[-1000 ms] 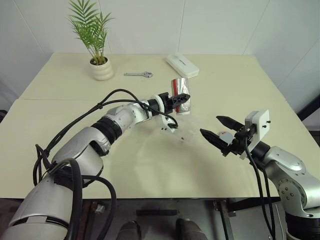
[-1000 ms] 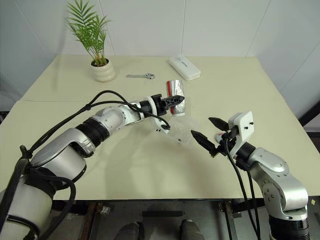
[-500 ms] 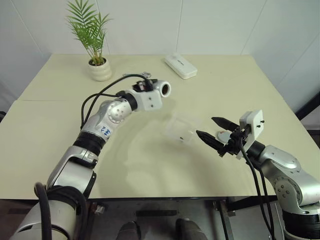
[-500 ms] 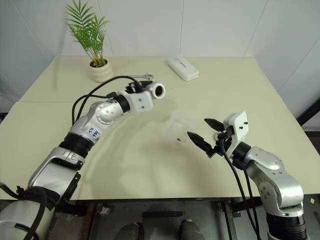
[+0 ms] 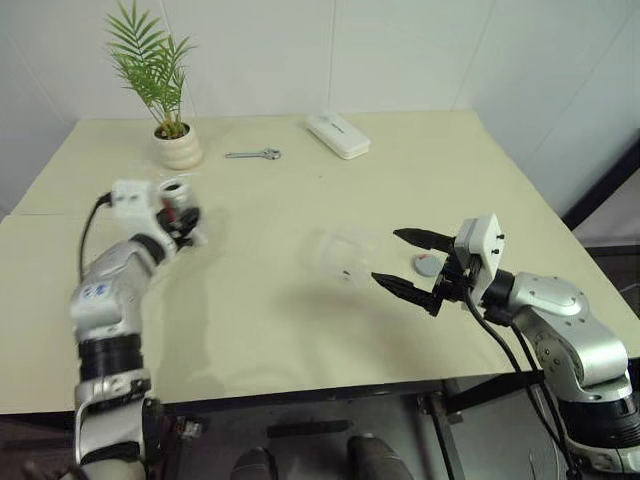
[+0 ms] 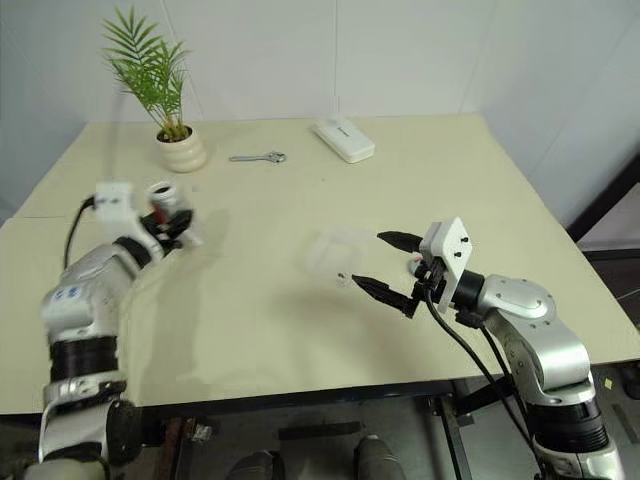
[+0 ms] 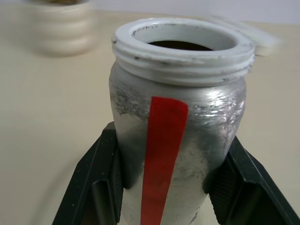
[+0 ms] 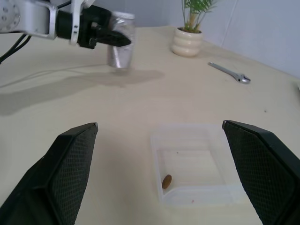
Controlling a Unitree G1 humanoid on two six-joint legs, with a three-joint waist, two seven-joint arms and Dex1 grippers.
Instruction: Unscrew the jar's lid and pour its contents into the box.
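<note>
The jar [image 7: 178,117], silvery with a red stripe and a white threaded mouth, stands upright and lidless in my left gripper [image 5: 182,216], which is shut on its sides over the table's left part. The box [image 5: 345,255], a clear shallow tray, sits mid-table, well to the right of the jar. One small brown bit of the contents [image 8: 166,181] lies in a corner of the box. My right gripper [image 5: 388,257] stands open just right of the box, nothing between its fingers. The grey lid [image 5: 428,265] lies on the table behind that gripper.
A potted palm in a ribbed white pot [image 5: 178,150] stands at the back left. A small wrench [image 5: 253,154] and a white oblong case [image 5: 337,135] lie along the back. The table's front edge [image 5: 300,385] runs close below both arms.
My left arm has swung far to the left, away from the box, and the jar it holds has turned from tipped to upright. The right gripper has stayed open beside the box.
</note>
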